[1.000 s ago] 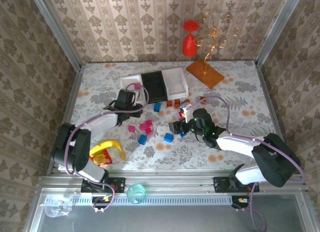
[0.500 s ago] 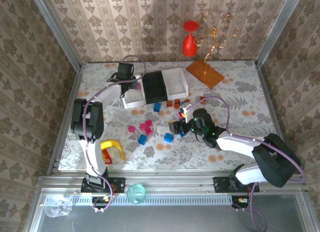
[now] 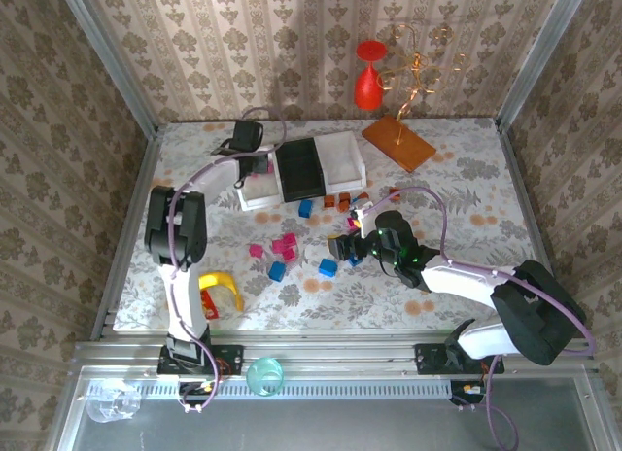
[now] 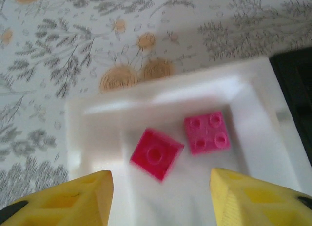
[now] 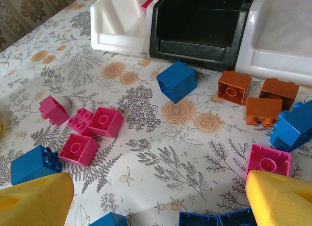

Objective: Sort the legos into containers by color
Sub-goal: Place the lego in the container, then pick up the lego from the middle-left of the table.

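Looking down from above, the table (image 3: 505, 179) with its flowery cloth is the biggest thing. Metal rails (image 3: 124, 237) run along its left and right sides, and papered walls (image 3: 292, 52) stand close around it. Bare cloth shows at the far right and along the near edge. The left arm (image 3: 175, 227) reaches up the left side to the far-left corner. The right arm (image 3: 486, 286) lies low across the near right part.

Three trays sit side by side at the far middle: the left white tray (image 3: 258, 196), the black tray (image 3: 299, 169) and the right white tray (image 3: 342, 157). An orange-brown board (image 3: 398, 143) lies near them on the right, turned crooked. A yellow-and-red toy (image 3: 209, 294) sits by the left arm.

The left gripper (image 4: 161, 179) hangs over the left white tray. Its yellow fingers are apart and hold nothing. Two pink bricks (image 4: 206, 133) lie in that tray, and the darker one looks blurry. The black tray is dark inside, so I cannot tell what is in it.

The right gripper (image 5: 160, 187) hovers low with its fingers spread wide, holding nothing. The loose legos (image 5: 176, 81) lie on the cloth between it and the trays: blue, pink and orange ones.
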